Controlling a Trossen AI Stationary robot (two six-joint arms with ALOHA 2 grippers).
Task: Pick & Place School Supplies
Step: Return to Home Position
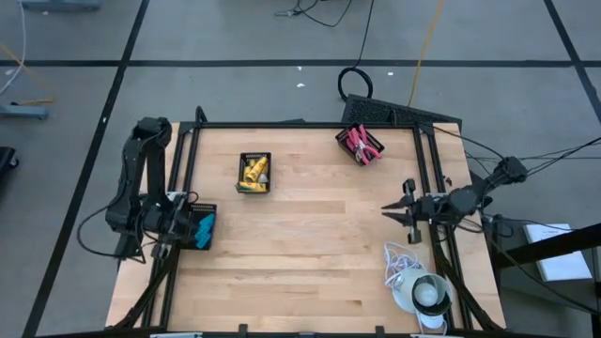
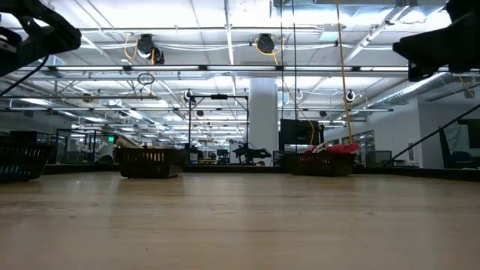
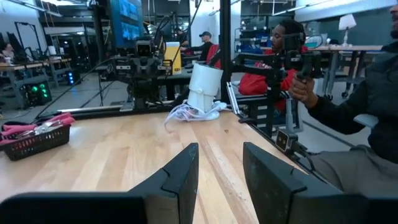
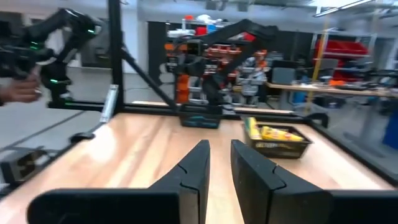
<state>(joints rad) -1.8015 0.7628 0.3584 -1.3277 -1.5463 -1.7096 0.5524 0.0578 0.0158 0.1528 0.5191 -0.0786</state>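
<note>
The school supplies lie in three black trays on the wooden table. Yellow pieces [image 1: 254,173] fill one tray at the far middle. Pink-handled scissors [image 1: 360,144] fill another at the far right. Light-blue pieces [image 1: 204,226] fill the tray at the left edge. My left gripper [image 1: 191,219] hovers level over that blue tray, pointing toward the table's right. In the left wrist view it [image 3: 219,168] is open with nothing between the fingers. My right gripper [image 1: 388,210] hangs near the right edge and points left. Its fingers [image 4: 219,165] stand a narrow gap apart, holding nothing.
A white cord with a round grey-white object [image 1: 420,289] lies at the near right corner. A black frame [image 1: 310,125] borders the table. Bare wood [image 1: 300,244] spreads across the middle and near side. A seated person [image 3: 348,112] shows beyond the table's right side.
</note>
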